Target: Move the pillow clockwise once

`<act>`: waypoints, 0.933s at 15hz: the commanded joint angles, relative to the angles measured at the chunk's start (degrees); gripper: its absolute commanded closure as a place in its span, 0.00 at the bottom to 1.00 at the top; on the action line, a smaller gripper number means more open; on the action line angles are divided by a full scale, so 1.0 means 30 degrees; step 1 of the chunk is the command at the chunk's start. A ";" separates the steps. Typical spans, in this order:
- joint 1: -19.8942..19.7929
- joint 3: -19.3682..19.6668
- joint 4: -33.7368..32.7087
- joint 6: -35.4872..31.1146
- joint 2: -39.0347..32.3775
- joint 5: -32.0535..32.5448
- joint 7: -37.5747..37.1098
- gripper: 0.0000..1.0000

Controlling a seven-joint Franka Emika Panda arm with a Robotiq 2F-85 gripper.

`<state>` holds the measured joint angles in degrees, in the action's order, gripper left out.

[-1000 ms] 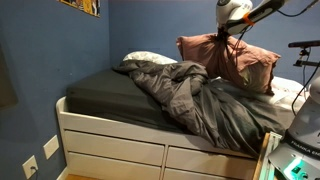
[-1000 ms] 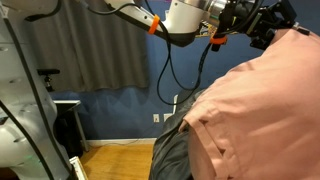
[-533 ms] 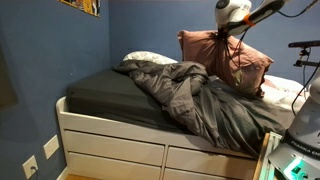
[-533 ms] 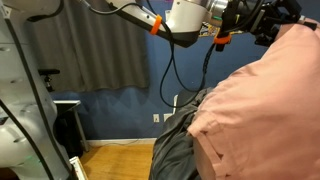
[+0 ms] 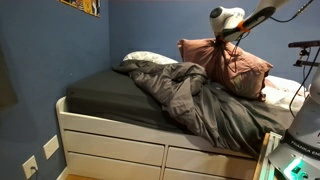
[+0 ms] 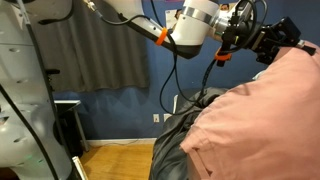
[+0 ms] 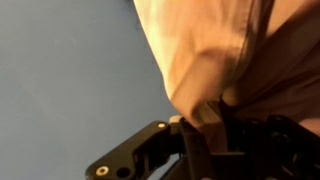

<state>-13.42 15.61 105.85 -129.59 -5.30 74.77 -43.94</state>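
Observation:
The dusty pink pillow (image 5: pixel 225 66) stands against the blue wall at the head of the bed. It fills the right of an exterior view (image 6: pixel 255 125). My gripper (image 5: pixel 224 41) is at the pillow's top edge and is shut on a pinch of its fabric. It also shows in an exterior view (image 6: pixel 268 42). In the wrist view the pink fabric (image 7: pixel 215 55) is bunched between the black fingers (image 7: pixel 205 122).
A rumpled grey comforter (image 5: pixel 190 95) lies across the bed. A white pillow (image 5: pixel 145 58) sits at the back by the wall. The white bed frame with drawers (image 5: pixel 110 145) is in front. A black cable (image 6: pixel 172 80) hangs from the arm.
The gripper has moved left and slightly down with the pillow's top edge in it. The pillow has turned and settled lower against the wall.

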 commanded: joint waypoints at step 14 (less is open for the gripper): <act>-0.2422 0.1711 -1.3092 1.0345 -0.5765 -0.9944 -0.0797 0.97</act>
<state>-19.10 18.91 77.73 -103.39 -18.07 48.40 -45.77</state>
